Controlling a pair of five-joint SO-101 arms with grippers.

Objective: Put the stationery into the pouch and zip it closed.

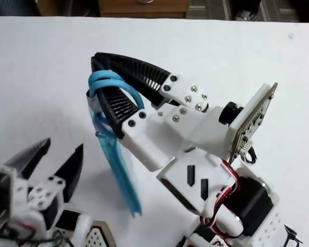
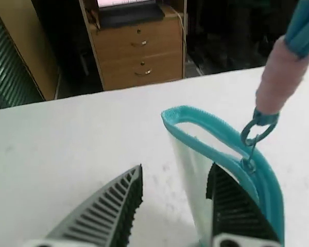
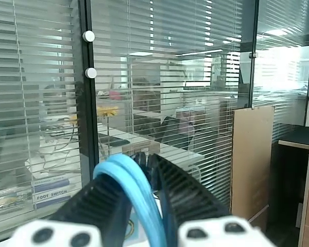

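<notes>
Pouch (image 1: 118, 170): flat, translucent blue plastic with a teal ribbed zip rim (image 2: 216, 128). It hangs upright over the white bench (image 1: 41, 77), mouth uppermost. Right gripper (image 1: 94, 77), black and ribbed, is clamped on its smooth blue loop (image 1: 113, 81). Left gripper (image 1: 64, 149) is spread wide, near the pouch.

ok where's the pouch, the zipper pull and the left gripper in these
pouch (image 1: 119, 172), high view, on its clear blue side
zipper pull (image 2: 261, 118), left wrist view, on the top of its ring
left gripper (image 1: 64, 145), high view, midway between its open fingertips
</notes>
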